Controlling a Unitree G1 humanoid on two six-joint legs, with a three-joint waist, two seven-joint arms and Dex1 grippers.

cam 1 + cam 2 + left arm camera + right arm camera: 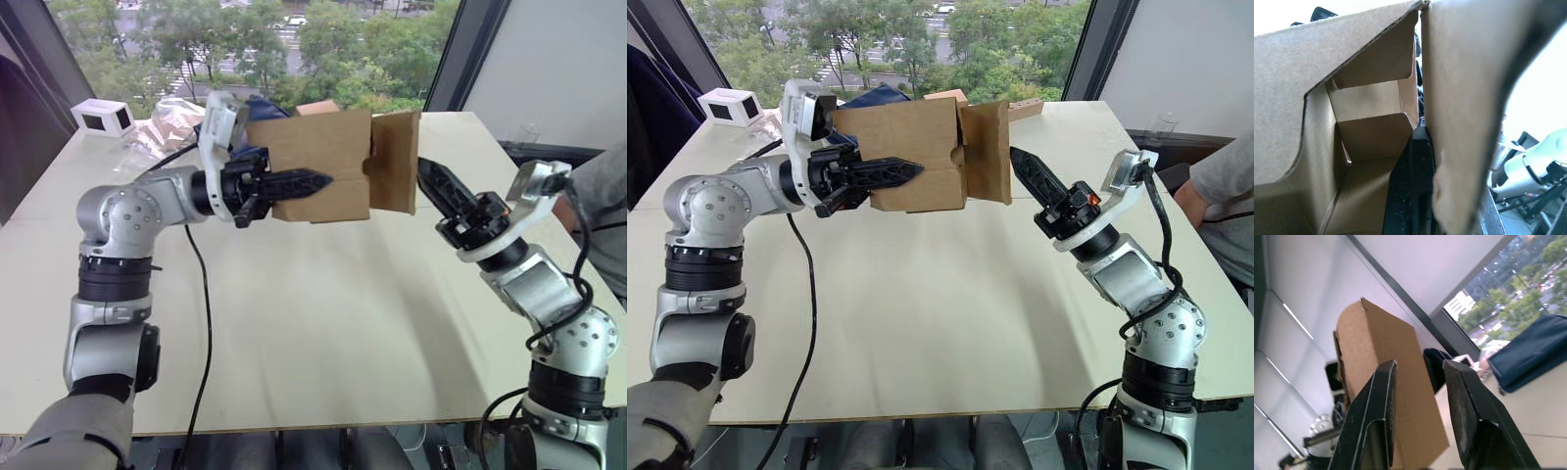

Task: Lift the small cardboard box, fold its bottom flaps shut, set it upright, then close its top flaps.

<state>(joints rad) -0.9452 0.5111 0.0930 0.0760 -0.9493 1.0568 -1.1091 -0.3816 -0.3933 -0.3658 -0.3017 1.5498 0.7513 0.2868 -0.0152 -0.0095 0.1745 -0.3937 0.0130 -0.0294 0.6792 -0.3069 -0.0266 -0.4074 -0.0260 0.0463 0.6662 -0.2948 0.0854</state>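
Nearest me, the right gripper [431, 181] sat with its fingers slightly spread and empty, its tip just beside a bottom flap [396, 162] that jutted toward it. Beyond it, I had the small cardboard box [312, 166] held on its side above the table [323, 333], the left gripper [304, 183] pinching one wall. I judged a hard push could twist the box free, though open tabletop lay underneath.
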